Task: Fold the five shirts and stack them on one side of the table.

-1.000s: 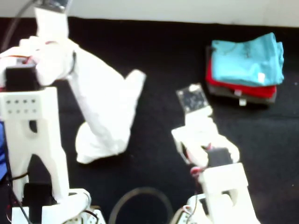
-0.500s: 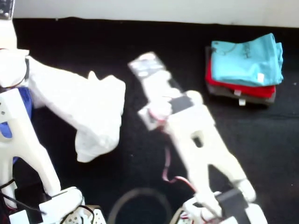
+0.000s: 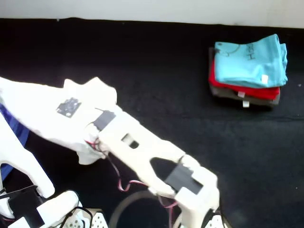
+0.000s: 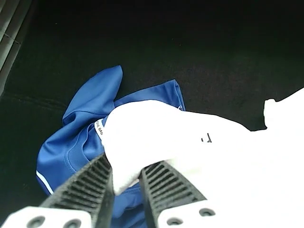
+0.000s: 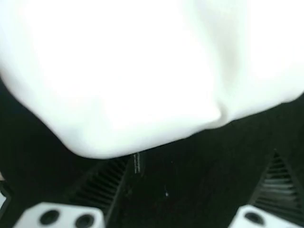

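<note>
White shirt (image 4: 161, 128) pinched in left gripper (image 4: 127, 167), right gripper (image 5: 194, 176) gaping wide: closing on bunched cloth could spoil the fold.

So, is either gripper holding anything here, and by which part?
The left gripper pinches the white shirt by a bunched fold; the right gripper is open, empty.

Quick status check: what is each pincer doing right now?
Left pincer: shut on the white shirt.
Right pincer: open, with the white shirt close in front of it.
</note>
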Controlling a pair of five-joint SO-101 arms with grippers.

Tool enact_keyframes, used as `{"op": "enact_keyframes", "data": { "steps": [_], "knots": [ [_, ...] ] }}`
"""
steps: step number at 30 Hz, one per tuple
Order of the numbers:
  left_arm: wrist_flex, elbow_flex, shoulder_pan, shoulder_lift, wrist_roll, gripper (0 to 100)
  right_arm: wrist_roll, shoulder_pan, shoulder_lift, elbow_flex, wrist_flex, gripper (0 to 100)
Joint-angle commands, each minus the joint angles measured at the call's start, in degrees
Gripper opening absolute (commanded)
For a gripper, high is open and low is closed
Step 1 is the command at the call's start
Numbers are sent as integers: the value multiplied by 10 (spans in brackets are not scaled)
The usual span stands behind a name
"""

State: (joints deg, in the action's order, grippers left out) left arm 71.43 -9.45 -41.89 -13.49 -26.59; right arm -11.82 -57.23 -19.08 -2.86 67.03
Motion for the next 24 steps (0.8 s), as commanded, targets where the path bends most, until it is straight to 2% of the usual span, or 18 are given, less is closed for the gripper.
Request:
{"op": "enact_keyframes", "data": {
  "steps": [1,3,5,6,9,11,13,19,24],
  "knots": [
    [-11,-2,-4,-22,-6,8,5,-7,-72,-80,-17,368],
    [-11,-2,-2,-23,-6,8,5,-3,-122,-128,-15,366],
    [-9,-2,-2,-23,-5,8,5,4,-165,-175,-7,320],
    [-1,-2,-2,-23,-5,8,5,8,-184,-198,1,265],
    [25,-1,-2,-19,-5,8,4,28,-233,-276,37,0],
    [34,0,-2,-19,-5,8,4,50,-255,-321,75,43],
    [38,0,1,-18,-5,8,4,80,-264,-370,112,7],
    [47,29,44,-18,-4,8,0,235,-245,-543,250,6],
    [51,34,113,-24,11,8,-80,362,-225,-715,330,6]
  ]
}}
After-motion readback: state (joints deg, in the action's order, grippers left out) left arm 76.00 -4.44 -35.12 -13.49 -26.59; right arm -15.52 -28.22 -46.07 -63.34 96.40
